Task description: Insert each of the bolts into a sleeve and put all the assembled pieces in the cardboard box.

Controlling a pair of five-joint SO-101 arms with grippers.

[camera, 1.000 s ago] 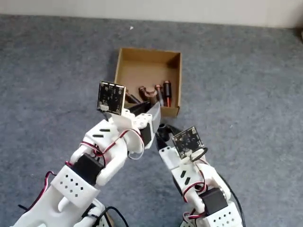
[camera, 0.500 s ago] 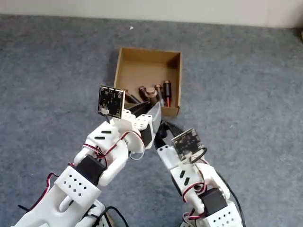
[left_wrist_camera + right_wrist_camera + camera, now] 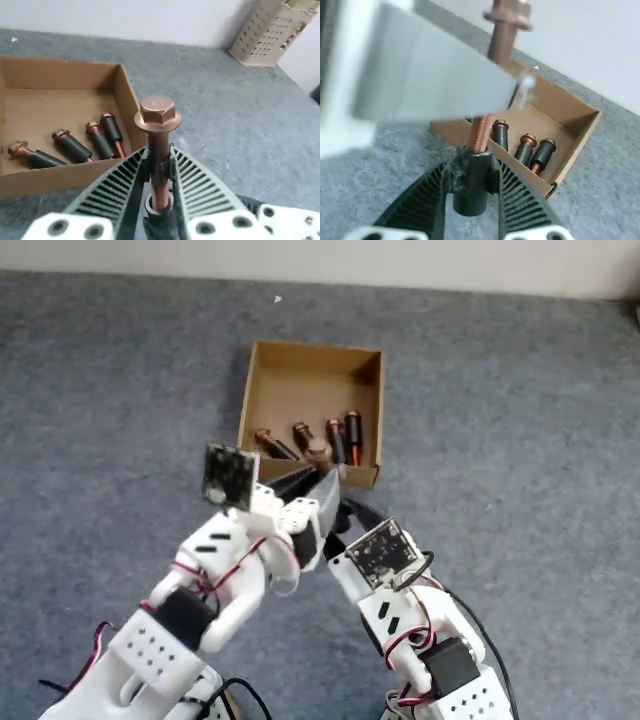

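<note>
Where the grey counter spreads out, the left arm and the right arm come together just in front of the cardboard box. The box stands open-topped near the middle of the counter, its near wall facing the arms. The left gripper pinches a copper bolt by the shank. The right gripper sits right under it and is clamped on a black sleeve, which it holds upright. Four assembled pieces lie side by side on the box floor, along its near wall. The bolt stands upright with its hex head on top. Its threaded tip is at the mouth of the sleeve, though how far it has entered cannot be told.
</note>
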